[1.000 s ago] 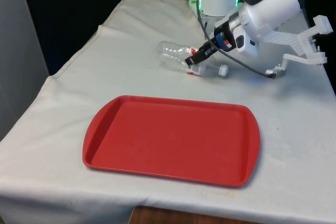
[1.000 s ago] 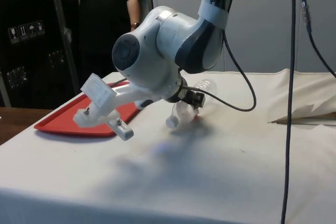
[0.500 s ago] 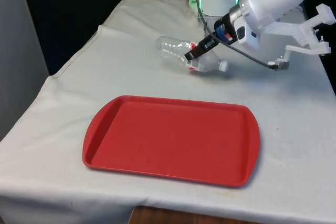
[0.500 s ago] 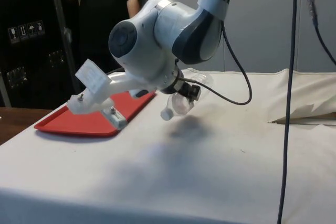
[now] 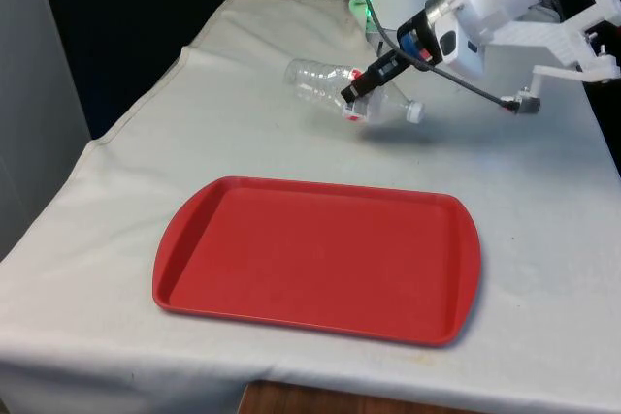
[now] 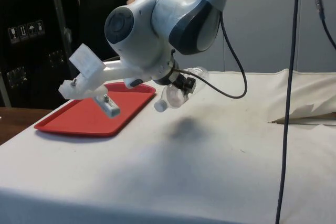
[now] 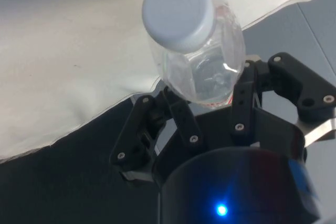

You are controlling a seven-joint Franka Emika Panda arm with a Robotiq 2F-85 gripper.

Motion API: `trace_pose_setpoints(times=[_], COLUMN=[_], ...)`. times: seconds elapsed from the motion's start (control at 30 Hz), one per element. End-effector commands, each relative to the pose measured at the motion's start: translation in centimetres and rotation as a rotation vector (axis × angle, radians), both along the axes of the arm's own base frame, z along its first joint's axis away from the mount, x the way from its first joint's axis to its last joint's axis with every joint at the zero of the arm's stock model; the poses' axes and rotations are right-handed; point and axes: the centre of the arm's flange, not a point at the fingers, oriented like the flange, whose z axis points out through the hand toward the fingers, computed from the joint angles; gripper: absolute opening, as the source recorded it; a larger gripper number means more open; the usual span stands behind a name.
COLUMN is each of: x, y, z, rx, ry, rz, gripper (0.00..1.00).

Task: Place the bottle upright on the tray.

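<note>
Gripper (image 5: 361, 96) is clamped on the bottle (image 5: 335, 89), fingers closed against the clear body partway along it, near the red label. Bottle is off the cloth, hanging above its own shadow in the side view, so nothing is supporting it but the grip. It lies near horizontal, white cap (image 5: 414, 111) end slightly low, base toward the front view's left. Wrist view looks almost straight at the cap (image 7: 178, 11), with the body pinched between the two fingers (image 7: 181, 121).

Relative to the tray (image 5: 320, 312): bottle is beyond the tray's far edge, well apart from it, over bare table (image 5: 175, 143). Tray holds nothing.

Judgement: a mid-body grip gives room to rotate the wrist and bring the base down first. Bottle looks empty and light, so it may tip on release unless set flat on the tray floor
</note>
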Motion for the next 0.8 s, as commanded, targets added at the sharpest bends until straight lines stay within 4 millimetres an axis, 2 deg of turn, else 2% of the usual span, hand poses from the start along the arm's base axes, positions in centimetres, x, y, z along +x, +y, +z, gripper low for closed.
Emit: trace_pose_setpoints(times=[0.0, 0.3, 0.33, 0.4, 0.63, 0.67, 0.77], x=[0.0, 0.4, 0.5, 0.6, 0.9, 0.9, 1.0], y=[0.0, 0.0, 0.0, 0.0, 0.1, 0.1, 0.0], z=[0.2, 2.1, 1.7, 2.7, 4.0, 3.6, 4.6], rx=[0.000, 0.009, 0.003, 0.009, 0.013, 0.007, 0.015], ry=[-0.003, -0.035, -0.033, -0.045, -0.069, -0.067, -0.082], rz=[0.000, -0.001, -0.001, 0.000, -0.001, 0.000, -0.001], gripper=[0.17, 0.17, 0.17, 0.17, 0.17, 0.17, 0.17])
